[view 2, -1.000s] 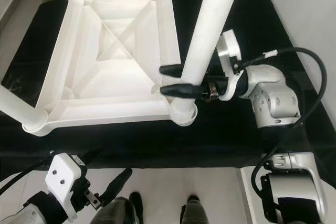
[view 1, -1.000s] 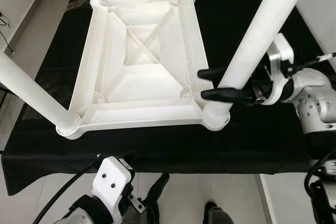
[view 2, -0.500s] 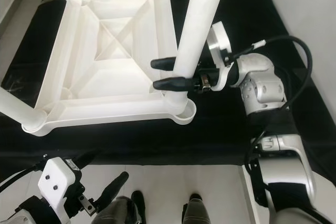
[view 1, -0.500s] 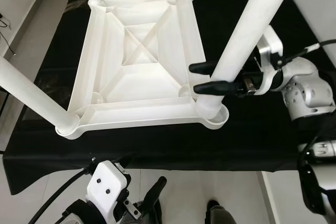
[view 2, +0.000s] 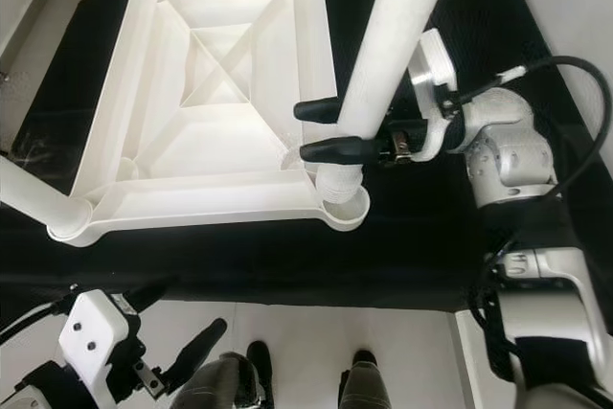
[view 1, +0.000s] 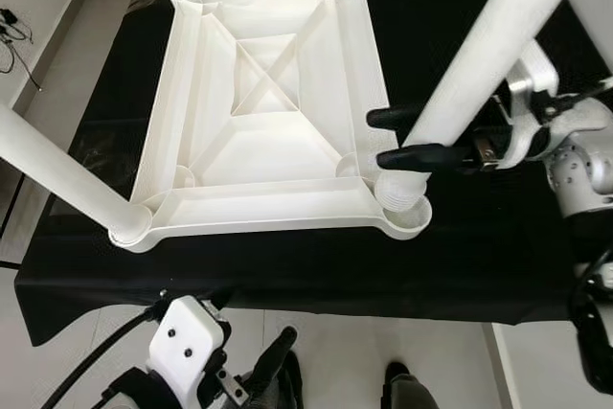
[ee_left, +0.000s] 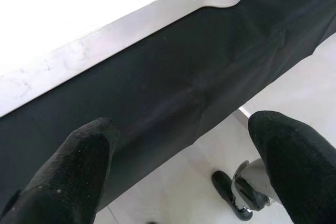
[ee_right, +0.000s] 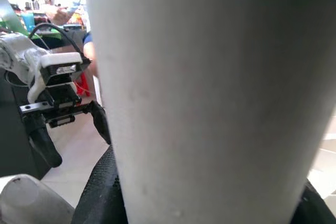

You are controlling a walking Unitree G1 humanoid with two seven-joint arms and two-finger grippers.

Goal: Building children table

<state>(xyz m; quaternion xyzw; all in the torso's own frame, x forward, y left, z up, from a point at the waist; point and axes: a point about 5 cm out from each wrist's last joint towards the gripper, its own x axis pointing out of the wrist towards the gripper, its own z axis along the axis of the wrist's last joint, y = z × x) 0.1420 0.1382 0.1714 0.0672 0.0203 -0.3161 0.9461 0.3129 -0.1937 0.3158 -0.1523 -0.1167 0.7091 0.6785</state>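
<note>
A white plastic children's table (view 1: 268,112) lies upside down on a black cloth (view 1: 460,265). Legs stand in its two far corners, and a third leg (view 1: 57,170) stands in the near left corner. My right gripper (view 1: 378,138) is shut on the fourth white leg (view 1: 488,45), low on its shaft. That leg leans, with its threaded end (view 1: 400,189) resting in the near right corner socket (view 1: 414,220) and the thread showing above the rim. My left gripper (ee_left: 178,150) hangs open and holds nothing, below the cloth's front edge.
The black cloth (view 2: 412,265) ends at a front edge, with pale floor (view 2: 287,332) below it. Two dark shoes (view 2: 359,366) show on that floor. White surfaces flank the cloth on both sides. Behind the leg, a person and some clutter (ee_right: 58,9) stand far off.
The camera has shifted a little. The held leg's lower end, which covered the corner socket a second ago, now shows its thread above the socket rim. The right gripper has kept its hold.
</note>
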